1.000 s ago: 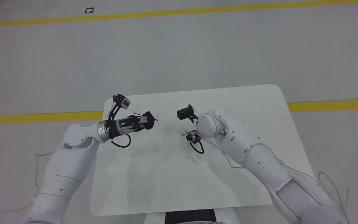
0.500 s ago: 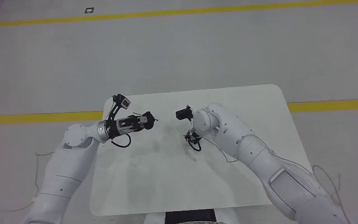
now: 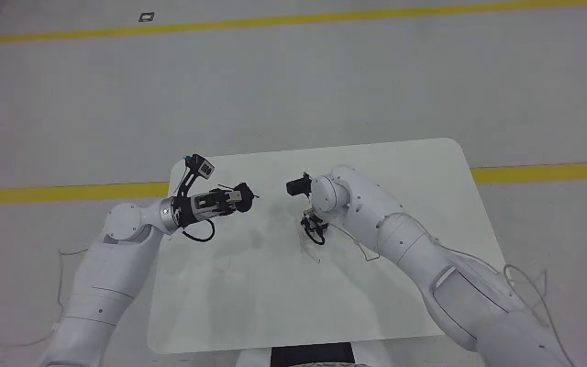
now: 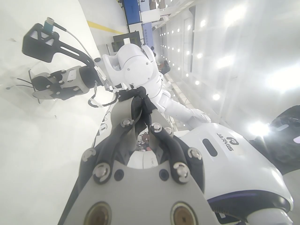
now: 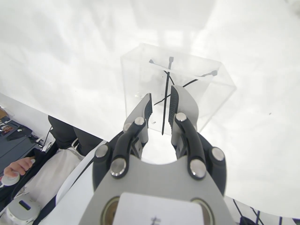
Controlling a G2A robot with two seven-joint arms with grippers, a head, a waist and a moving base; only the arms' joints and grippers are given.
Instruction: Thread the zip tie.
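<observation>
White desk (image 3: pixel 413 183), pale floor all round. Nearest the robot: clear box (image 5: pixel 133 78) standing on the desk, a few black zip ties lying crossed inside, so they stay together in one pick-up spot. Right gripper (image 5: pixel 161 92) hangs just above the box, pointing down into it, released, jaws parted either side of one zip tie (image 5: pixel 169 71) that leans up toward the opening. Looks lined up to pinch that strap; not touching it yet as far as I can tell.

Well apart from the box, on the robot's left side of it: left gripper (image 4: pixel 137 108), clenched on a small black piece (image 4: pixel 147 103). Probably zip tie material, can't tell for sure. It points toward the box, likely parked to offer that piece for threading.

Far beyond the box: yellow line (image 3: pixel 275 20) on the floor.
</observation>
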